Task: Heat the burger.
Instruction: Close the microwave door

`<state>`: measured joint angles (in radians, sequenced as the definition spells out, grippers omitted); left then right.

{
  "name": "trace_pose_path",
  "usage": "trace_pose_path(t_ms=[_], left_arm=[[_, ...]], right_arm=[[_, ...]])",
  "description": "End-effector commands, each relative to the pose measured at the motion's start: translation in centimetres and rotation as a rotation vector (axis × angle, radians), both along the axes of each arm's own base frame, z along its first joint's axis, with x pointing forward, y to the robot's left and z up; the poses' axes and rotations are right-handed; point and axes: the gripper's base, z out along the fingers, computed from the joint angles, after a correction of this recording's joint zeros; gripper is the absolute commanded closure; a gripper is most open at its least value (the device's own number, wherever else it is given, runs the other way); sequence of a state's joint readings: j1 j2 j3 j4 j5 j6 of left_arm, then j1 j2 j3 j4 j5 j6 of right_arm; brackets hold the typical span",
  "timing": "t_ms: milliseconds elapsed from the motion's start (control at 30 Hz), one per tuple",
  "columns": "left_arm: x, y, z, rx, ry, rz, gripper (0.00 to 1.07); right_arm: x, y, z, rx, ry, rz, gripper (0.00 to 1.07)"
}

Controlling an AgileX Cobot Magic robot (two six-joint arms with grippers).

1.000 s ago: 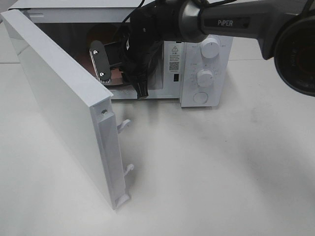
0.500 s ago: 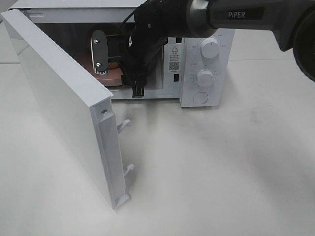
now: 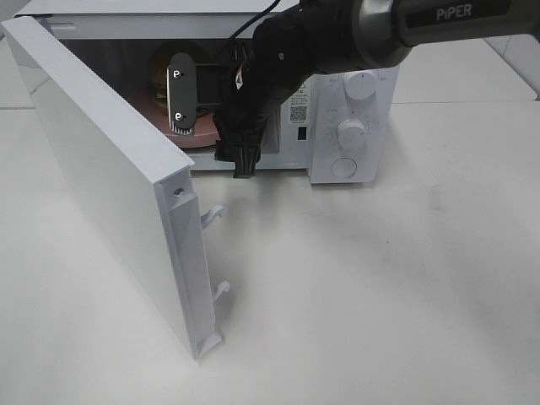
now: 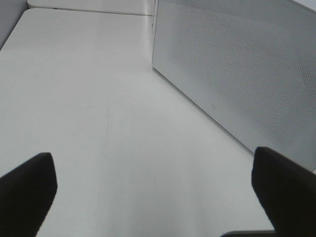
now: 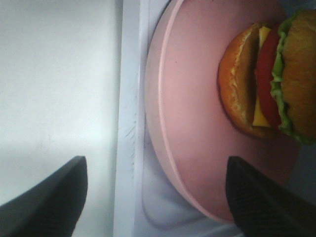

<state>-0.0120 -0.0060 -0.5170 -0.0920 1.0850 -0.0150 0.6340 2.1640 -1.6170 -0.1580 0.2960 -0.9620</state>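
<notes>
The burger (image 5: 269, 84) sits on a pink plate (image 5: 197, 98) on the floor of the white microwave (image 3: 350, 126); its golden bun, lettuce and red filling show. In the high view the burger (image 3: 163, 72) appears deep in the cavity behind the arm. My right gripper (image 3: 213, 150) hangs at the cavity's mouth, open, just off the plate's near rim and holding nothing. Its dark fingertips (image 5: 44, 202) flank the rim in the right wrist view. My left gripper (image 4: 155, 197) is open over bare table, holding nothing, and is out of the high view.
The microwave door (image 3: 110, 177) stands swung wide open to the left, its latch hooks pointing out over the table. Two knobs and a button are on the control panel (image 3: 352, 133). A white dotted panel (image 4: 237, 74) rises close to the left gripper.
The right gripper's jaws have spread wider and the hand has drawn back from the cavity toward its mouth. The plate and burger stay inside. The left gripper has not moved.
</notes>
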Motion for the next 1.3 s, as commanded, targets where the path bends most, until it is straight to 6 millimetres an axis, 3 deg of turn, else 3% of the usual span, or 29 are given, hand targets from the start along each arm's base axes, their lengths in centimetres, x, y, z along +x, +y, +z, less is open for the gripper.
trace_pose_path(t_ms=[33, 767, 1067, 1133, 1300], left_arm=[[-0.1, 0.0, 0.1, 0.002, -0.027, -0.001, 0.07], [-0.1, 0.0, 0.1, 0.002, -0.027, -0.001, 0.07], [-0.1, 0.0, 0.1, 0.002, -0.027, -0.001, 0.07], [-0.1, 0.0, 0.1, 0.002, -0.027, -0.001, 0.07], [-0.1, 0.0, 0.1, 0.002, -0.027, -0.001, 0.07]], right_arm=[[-0.8, -0.6, 0.7, 0.019, -0.015, -0.002, 0.31], [-6.2, -4.5, 3.8, 0.062, -0.038, -0.021, 0.31], [-9.5, -6.9, 4.5, 0.071, -0.025, -0.03, 0.32], [-11.0, -8.0, 4.6, 0.1, 0.003, -0.072, 0.32], [-12.6, -9.1, 5.0, 0.156, 0.035, -0.14, 0.32]])
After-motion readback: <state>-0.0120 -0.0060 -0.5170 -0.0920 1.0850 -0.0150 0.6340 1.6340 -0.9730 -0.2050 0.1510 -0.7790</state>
